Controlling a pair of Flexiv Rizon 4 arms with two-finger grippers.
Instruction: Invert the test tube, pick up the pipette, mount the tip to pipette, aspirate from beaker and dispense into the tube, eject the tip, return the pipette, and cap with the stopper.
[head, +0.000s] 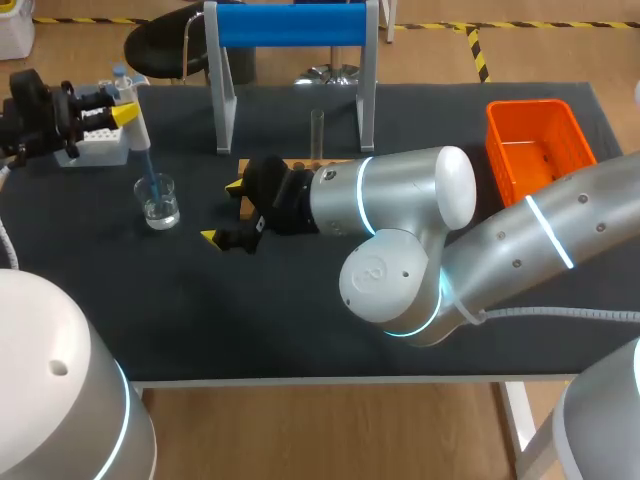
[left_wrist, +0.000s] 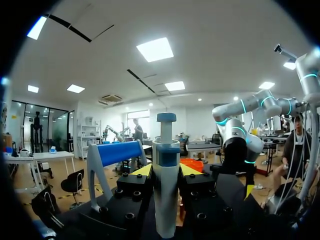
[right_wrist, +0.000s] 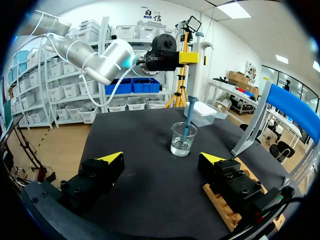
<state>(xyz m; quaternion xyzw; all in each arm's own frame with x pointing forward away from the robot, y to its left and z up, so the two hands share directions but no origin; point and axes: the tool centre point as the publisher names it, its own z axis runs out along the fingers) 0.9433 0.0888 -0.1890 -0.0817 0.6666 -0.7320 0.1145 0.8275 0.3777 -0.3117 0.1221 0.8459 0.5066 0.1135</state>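
Over at the left side of the worktop (head: 300, 330), the left tool (head: 110, 108) is pinching the pipette (left_wrist: 165, 155) from both sides. Its yellow fingertips are pressing on the barrel and holding it upright, so the plunger is pointing up and the blue tip (right_wrist: 188, 120) is pointing straight down. And that tip is dipping into the beaker (head: 159, 201), its end sitting in the clear liquid. By my reading this is the aspirate step, and the vertical hold is letting the tip reach the shallow liquid without nudging the glass wall. Just behind the beaker, the white tip box (head: 95, 145) is sitting close by the left arm. Near the middle, the right tool (head: 222, 212) is hovering low with its fingers spread wide, gripping nothing, facing the beaker but apart from it. Beside it, the test tube (head: 316, 132) is standing upright in the wooden rack (head: 300, 165), seemingly waiting for the dispense. Off to the right, the orange basket (head: 530, 105) is sitting well apart, likely there for the spent tip.
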